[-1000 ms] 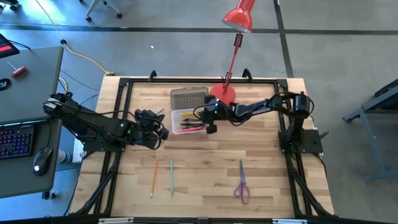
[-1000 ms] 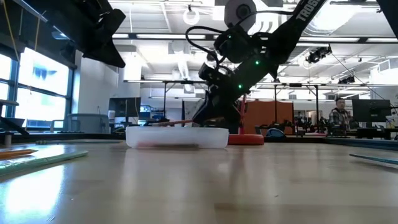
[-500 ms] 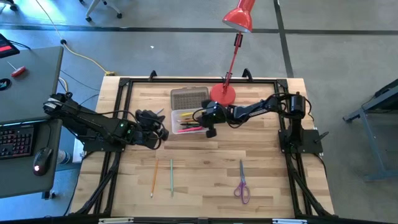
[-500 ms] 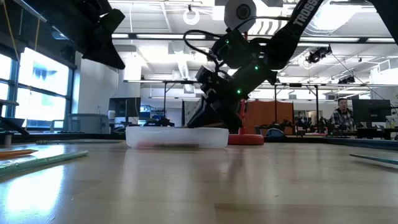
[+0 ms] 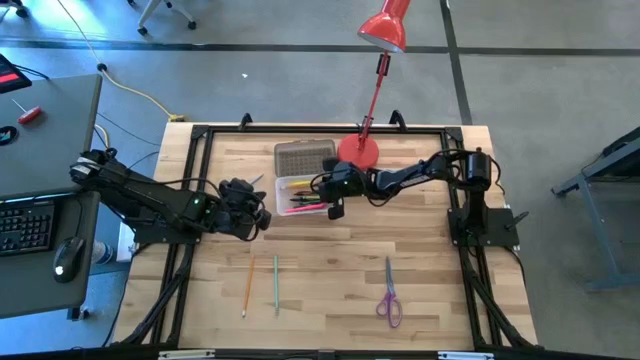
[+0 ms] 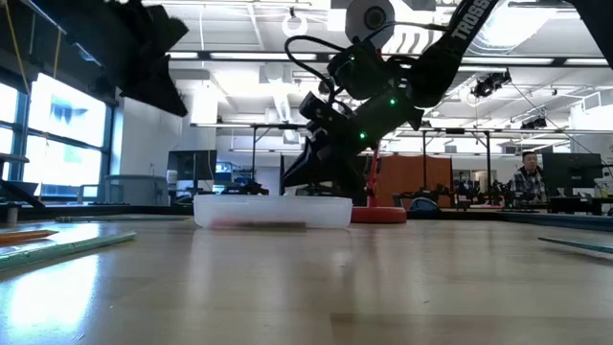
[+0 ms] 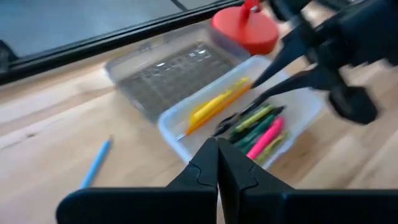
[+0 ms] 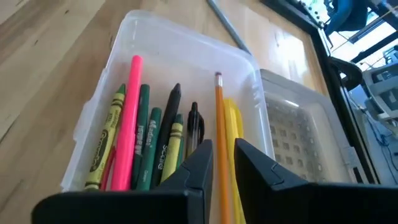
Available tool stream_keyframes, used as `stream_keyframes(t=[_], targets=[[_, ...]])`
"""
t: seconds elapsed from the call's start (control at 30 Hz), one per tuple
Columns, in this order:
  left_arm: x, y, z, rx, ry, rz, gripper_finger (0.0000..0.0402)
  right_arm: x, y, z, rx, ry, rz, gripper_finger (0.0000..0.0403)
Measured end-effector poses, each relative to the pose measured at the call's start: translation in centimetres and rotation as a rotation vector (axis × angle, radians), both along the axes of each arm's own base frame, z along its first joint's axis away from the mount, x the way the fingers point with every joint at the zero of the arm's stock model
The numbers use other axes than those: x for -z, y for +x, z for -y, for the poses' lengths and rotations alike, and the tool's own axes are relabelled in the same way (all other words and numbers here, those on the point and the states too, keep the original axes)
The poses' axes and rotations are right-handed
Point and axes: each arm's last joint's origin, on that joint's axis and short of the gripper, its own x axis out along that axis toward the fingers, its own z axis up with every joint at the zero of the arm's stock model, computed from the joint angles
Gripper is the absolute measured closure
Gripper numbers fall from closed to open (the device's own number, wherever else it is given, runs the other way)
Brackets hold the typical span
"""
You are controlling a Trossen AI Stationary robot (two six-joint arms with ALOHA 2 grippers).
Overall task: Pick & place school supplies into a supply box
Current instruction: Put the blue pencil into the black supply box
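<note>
The clear supply box [image 5: 300,195] stands open at the table's far middle, its ribbed lid [image 5: 305,158] laid flat behind it. It holds several crayons, a pink marker [image 8: 127,124], dark pens and yellow pencils. My right gripper [image 8: 224,146] hangs open over the box's right end. An orange pencil [image 8: 219,112] runs along the gap between its fingers, and its eraser end lies in the box. My left gripper [image 7: 217,146] waits shut, holding nothing, just left of the box [image 7: 249,118]. Purple scissors [image 5: 389,295] and two pencils [image 5: 247,285] lie near the front. My right gripper has the orange pencil [image 8: 221,155] lying lengthwise between its parted fingers, which slant down into the box from the table's right. A thin gap shows on each side of the pencil. I cannot tell whether either finger touches it.
The red lamp's round base [image 5: 358,150] stands just behind my right gripper, its stem leaning to the far right. A blue pencil [image 7: 96,163] lies on the wood left of the lid. A black frame borders the table. Open wood lies between the box and the front supplies.
My right gripper has shifted a little to the left over the box, and its fingers have begun to open. The orange pencil stuck out level above the box's rim in the low view; it has sunk below the rim. My left gripper has turned a little in place.
</note>
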Motion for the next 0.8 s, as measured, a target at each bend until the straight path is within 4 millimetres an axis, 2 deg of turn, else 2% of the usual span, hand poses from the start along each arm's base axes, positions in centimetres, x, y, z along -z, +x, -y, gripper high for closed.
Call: stream_keyframes(t=[0.13, 0.33, 0.57, 0.67, 0.8], targets=[[0.7, -0.4, -0.2, -0.007, 0.04, -0.098, 0.0371, -0.5, 0.6, -1.8, -0.035, 0.014, 0.062, 0.0347], [1.6, -0.1, 0.0, 0.003, 0.029, -0.162, 0.0371, -2.3, 1.2, -6.1, -0.123, 0.056, 0.188, 0.0336], [2.0, 0.3, -1.2, -0.021, 0.008, -0.224, 0.0371, -4.0, 0.9, -12.0, -0.206, 0.268, 0.266, 0.0343], [2.1, 0.4, -2.0, -0.048, -0.032, -0.232, 0.0371, -3.9, 0.6, -14.5, -0.326, 0.309, 0.26, 0.0345], [2.2, 0.8, -2.5, -0.035, -0.121, -0.215, 0.0371, -3.2, -0.2, -17.6, -0.463, 0.235, 0.195, 0.034]])
